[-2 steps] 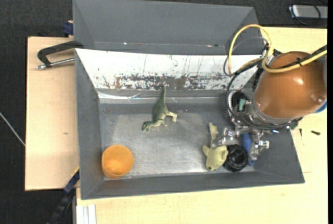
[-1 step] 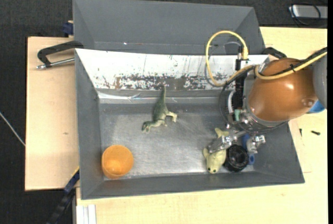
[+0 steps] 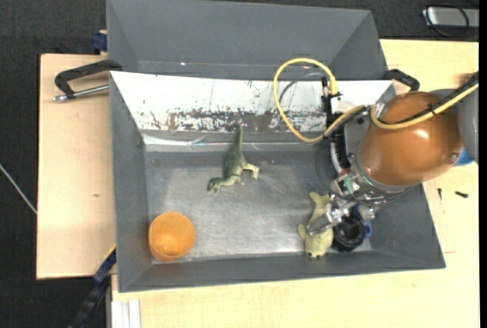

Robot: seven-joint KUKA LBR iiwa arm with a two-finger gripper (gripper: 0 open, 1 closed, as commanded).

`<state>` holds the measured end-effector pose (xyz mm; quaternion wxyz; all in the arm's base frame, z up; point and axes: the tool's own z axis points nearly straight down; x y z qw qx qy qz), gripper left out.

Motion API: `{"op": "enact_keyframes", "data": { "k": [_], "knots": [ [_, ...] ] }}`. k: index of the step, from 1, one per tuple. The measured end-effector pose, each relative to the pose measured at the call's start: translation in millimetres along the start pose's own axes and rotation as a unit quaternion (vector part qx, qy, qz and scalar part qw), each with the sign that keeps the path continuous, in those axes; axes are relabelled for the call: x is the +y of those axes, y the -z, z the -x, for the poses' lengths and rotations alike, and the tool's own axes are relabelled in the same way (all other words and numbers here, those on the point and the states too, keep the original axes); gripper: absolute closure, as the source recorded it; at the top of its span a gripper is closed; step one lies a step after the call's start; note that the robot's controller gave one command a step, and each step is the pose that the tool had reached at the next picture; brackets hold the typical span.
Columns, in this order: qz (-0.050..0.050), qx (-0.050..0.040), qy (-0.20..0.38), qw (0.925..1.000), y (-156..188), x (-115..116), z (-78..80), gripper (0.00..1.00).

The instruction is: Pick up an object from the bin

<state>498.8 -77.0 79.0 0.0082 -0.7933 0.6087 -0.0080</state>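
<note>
My gripper (image 3: pixel 344 215) is low in the bin's front right corner, below the arm's orange cover. Right against its left side lies a pale yellow-green toy figure (image 3: pixel 317 240), partly hidden by the gripper's metal parts. I cannot tell whether the gripper is touching or holding it. A small dark green toy dinosaur (image 3: pixel 235 170) lies near the middle of the bin floor, well to the left of the gripper.
An orange ball (image 3: pixel 171 235) rests in the front left corner. The bin's sloped walls close in tightly on the gripper at the front and right. A yellow cable loops above the arm by the back wall.
</note>
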Motion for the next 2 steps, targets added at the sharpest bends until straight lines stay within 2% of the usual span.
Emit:
{"op": "enact_keyframes", "data": {
  "k": [1,2],
  "knots": [
    [0.0,0.0003,0.001,1.0,1,0,0.0,1.0],
    [0.003,0.0,-0.001,1.0,41,-6,-0.1,1.0]
  ]
}}
